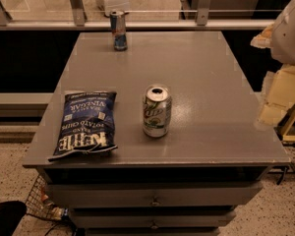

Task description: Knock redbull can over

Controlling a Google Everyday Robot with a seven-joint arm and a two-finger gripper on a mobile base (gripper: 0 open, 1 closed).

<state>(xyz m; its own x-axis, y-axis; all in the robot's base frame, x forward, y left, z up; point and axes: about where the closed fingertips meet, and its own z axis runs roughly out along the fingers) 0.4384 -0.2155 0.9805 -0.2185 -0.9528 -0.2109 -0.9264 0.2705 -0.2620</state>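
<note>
Cans and bag on a grey table (pixel 206 82)
The redbull can (pixel 119 30), upper centre, is blue and silver with a red mark; the soda can (pixel 157 110) is white with green lettering; the chip bag (pixel 84 124), dark blue with white print; the gripper (pixel 273 104), at the right edge, pale cream.

Shiny cans, glossy bag, smooth table

The redbull can (pixel 119 30) at the back edge and the soda can (pixel 157 110) in the middle look like shiny metal. The chip bag (pixel 85 124) by the left edge is glossy. The table (pixel 211 73) is smooth. The gripper (pixel 275 102), off the right edge, looks like matt plastic.
</note>
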